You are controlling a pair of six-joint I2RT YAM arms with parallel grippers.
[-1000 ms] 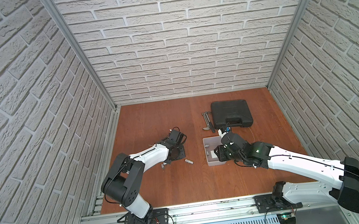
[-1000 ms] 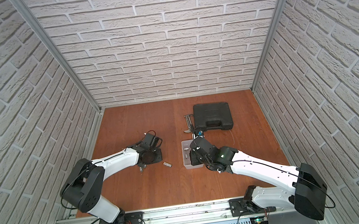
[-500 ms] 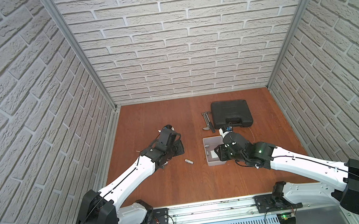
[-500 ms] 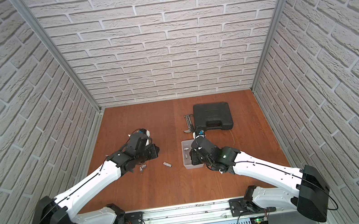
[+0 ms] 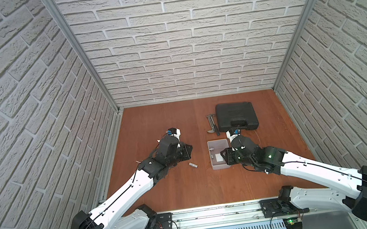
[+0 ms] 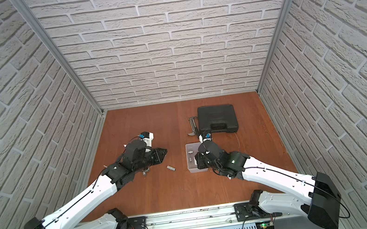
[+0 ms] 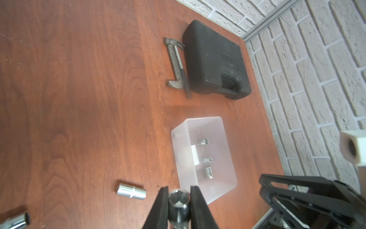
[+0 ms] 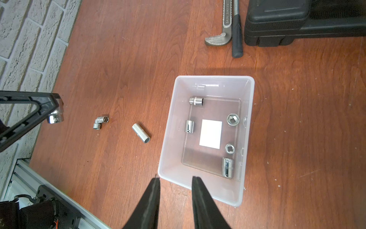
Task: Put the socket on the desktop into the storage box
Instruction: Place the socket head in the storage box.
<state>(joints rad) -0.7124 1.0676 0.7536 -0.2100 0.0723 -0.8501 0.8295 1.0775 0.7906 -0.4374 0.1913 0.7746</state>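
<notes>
1. The left tool [image 7: 179, 189] is clamped on a chrome socket [image 7: 179, 200], hex mouth facing the wrist camera, jaws pressed on both sides.
2. In both top views that left tool [image 5: 186, 151] sits left of centre over the tabletop [image 5: 176, 194], well apart from the storage box [image 5: 220, 167].
3. From the right wrist the held socket [image 8: 55, 117] pokes out below the black jaws, up off the wood.
4. The right tool [image 8: 175, 178] has its jaws apart with nothing between them, poised at the near rim of the storage box [image 8: 208, 79].
5. In a top view the right tool [image 6: 200, 160] overlaps the box's right side.
6. Five sockets lie in the box: two lying sockets [image 8: 196, 101] [image 8: 189, 126] towards its left side, two upright sockets [image 8: 233, 119] [image 8: 230, 148] towards its right side, and one more lying socket [image 8: 227, 167] at the near right corner.
7. A white square [image 8: 210, 133] lies on the box floor among them.
8. On the tabletop a long socket [image 8: 141, 132] lies on its side just left of the box, not touching it.
9. Further left lies a small angled chrome piece [image 8: 101, 122]; whether it is one part or two I cannot tell.
10. Far right, a black case [image 5: 236, 115] lies closed, with a grey wrench [image 5: 212, 125] just to its left.
</notes>
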